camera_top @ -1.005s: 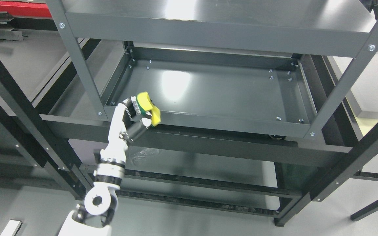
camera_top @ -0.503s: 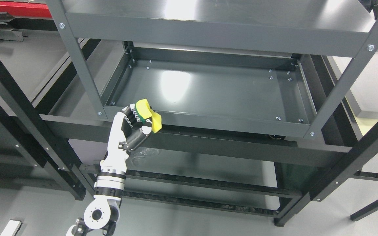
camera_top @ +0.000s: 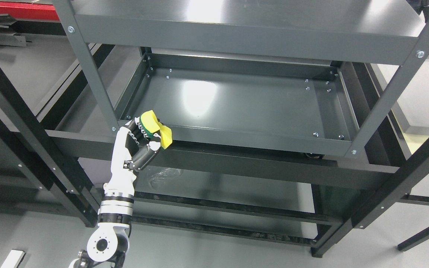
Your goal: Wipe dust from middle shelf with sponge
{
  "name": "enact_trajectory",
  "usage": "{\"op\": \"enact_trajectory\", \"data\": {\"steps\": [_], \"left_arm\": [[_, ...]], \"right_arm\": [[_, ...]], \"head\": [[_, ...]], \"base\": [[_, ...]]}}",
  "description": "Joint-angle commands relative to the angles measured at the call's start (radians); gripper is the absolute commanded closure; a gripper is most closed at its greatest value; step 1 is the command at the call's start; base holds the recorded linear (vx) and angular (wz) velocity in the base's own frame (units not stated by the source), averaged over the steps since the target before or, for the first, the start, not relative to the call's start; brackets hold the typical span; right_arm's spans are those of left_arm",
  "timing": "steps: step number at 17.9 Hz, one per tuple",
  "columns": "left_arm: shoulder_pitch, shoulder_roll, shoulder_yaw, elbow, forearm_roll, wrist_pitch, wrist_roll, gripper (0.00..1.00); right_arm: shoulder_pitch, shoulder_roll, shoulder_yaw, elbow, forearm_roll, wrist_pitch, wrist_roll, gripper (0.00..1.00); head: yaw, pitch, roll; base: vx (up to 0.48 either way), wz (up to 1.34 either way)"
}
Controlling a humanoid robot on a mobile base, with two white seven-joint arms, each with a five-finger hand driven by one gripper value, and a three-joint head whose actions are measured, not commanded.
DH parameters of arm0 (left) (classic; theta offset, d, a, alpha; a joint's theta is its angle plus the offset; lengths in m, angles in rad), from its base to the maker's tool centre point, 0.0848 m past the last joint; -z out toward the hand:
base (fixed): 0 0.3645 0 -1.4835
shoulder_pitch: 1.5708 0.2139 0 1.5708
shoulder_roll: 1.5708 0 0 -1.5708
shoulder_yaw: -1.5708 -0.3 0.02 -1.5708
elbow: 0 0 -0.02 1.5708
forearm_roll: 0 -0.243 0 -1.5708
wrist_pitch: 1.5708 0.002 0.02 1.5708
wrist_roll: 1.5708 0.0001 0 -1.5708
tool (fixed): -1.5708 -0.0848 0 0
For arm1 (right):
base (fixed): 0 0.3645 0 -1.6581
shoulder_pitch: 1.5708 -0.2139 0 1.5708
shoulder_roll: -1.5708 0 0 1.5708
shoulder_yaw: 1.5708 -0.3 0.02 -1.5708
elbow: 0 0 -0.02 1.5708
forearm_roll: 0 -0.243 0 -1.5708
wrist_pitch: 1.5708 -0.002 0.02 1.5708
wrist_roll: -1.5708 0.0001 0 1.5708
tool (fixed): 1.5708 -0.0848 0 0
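We see one left hand [camera_top: 138, 143], fingers curled tight around one yellow-green sponge [camera_top: 156, 128], at the middle shelf [camera_top: 244, 108]'s front-left corner.

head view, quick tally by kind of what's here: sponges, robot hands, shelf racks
sponge: 1, yellow with a green layer, held in the left hand
robot hand: 1, the left one
shelf rack: 1, dark grey metal, middle shelf bare
total: 3

Left hand [camera_top: 137, 139]: white shell, black finger joints, white tips. Wrist with black-white rings, round white joint below.
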Motion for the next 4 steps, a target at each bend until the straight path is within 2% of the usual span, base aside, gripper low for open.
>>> {"op": "enact_trajectory", "data": {"steps": [1, 4], "left_arm": [[0.008, 0.008, 0.038, -0.018, 0.0, 0.0, -0.007, 1.0], [0.008, 0.008, 0.038, -0.018, 0.0, -0.004, -0.013, 1.0]], "right_arm": [[0.0, -0.017, 0.0, -0.017, 0.0, 0.072, 0.001, 0.0], [0.0, -0.017, 0.0, -0.017, 0.0, 0.072, 0.001, 0.0]], "head": [[0.0, 0.0, 0.0], [0.0, 0.0, 0.0]], "base": [[-0.01, 0.02], [-0.014, 0.01]]}}
